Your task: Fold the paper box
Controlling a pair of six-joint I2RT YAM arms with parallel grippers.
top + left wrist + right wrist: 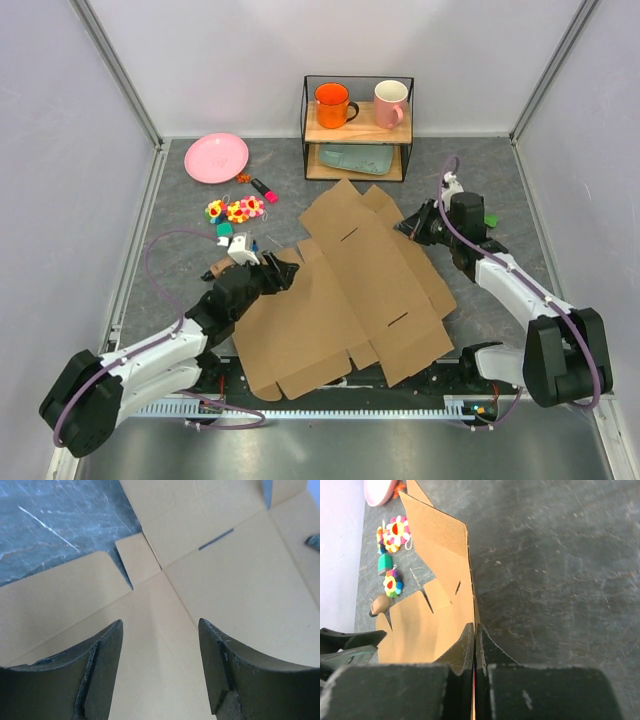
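Reaches in low from 7 o'clock with the left gripper point(278, 272), wrist tilted down over the paper box point(350, 290). Holds the jaws well apart just above a crease junction, gripping nothing. Finds the box lying unfolded across the centre of the table point(480, 170), with its 2 o'clock flap lifted on edge. Bends in from 4 o'clock with the right gripper point(408, 226), elbow raised, jaws pinched tight on that flap's edge. Hides the pinched strip between the fingers. Cuts off most of the sheet in both wrist views.
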